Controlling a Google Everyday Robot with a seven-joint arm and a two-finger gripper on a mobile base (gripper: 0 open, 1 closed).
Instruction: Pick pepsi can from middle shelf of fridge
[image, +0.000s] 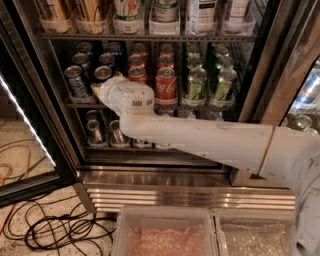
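Note:
The fridge (190, 192) stands open with its dark interior facing me. The middle shelf (200, 105) holds rows of cans. Deep blue pepsi cans fill its left side; the front left one (76, 80) stands free. The one beside it (103, 73) is half hidden behind my white wrist. My gripper (101, 88) is at the front of the shelf, right at that second blue can. Most of the gripper is hidden behind the wrist housing (129, 97). My arm (200, 140) stretches in from the right, across the lower shelf.
Red Coca-Cola cans (165, 84) and green cans (196, 85) stand to the right of the wrist. Tall bottles (165, 15) are on the rack above and silver cans (95, 131) on the rack below. The glass door (30, 125) is open at left. Cables (55, 230) lie on the floor. A plastic bin (165, 235) is at the bottom.

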